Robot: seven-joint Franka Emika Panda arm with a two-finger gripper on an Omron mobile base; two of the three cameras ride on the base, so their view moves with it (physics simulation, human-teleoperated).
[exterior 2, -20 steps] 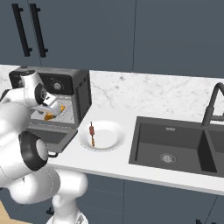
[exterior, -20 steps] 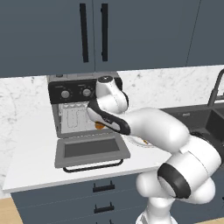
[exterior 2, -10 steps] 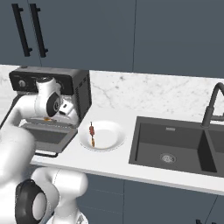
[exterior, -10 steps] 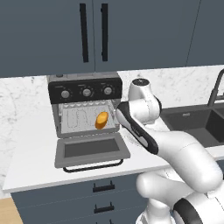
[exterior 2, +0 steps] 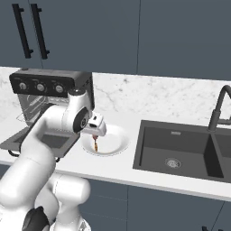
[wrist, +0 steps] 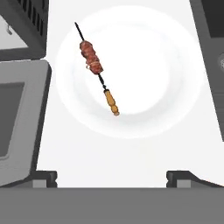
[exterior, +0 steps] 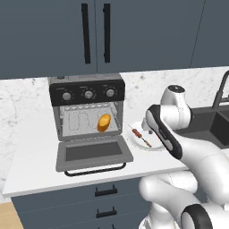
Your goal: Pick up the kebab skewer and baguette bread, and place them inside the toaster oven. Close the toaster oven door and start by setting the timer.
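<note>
The baguette bread (exterior: 103, 123) lies on the wire rack inside the toaster oven (exterior: 87, 95). The toaster oven door (exterior: 94, 154) is folded down flat in front of it. On a white plate (wrist: 153, 78), right of the oven, lies the kebab skewer (wrist: 96, 65), with its meat chunks toward the oven and an orange handle at the other end. My gripper (wrist: 111, 177) hangs open and empty above the plate's near edge, fingertips (wrist: 43, 177) wide apart. From the right base view the gripper (exterior 2: 96, 133) is just above the skewer (exterior 2: 95, 145).
A dark sink (exterior 2: 180, 153) with a black faucet (exterior 2: 219, 108) sits right of the plate (exterior 2: 113, 143). The marble backsplash and dark upper cabinets rise behind the counter. The open door's edge (wrist: 17, 122) lies close to the plate's left side.
The hand has drawn out of the oven and swung right to hover over the plate. The baguette stays behind on the rack.
</note>
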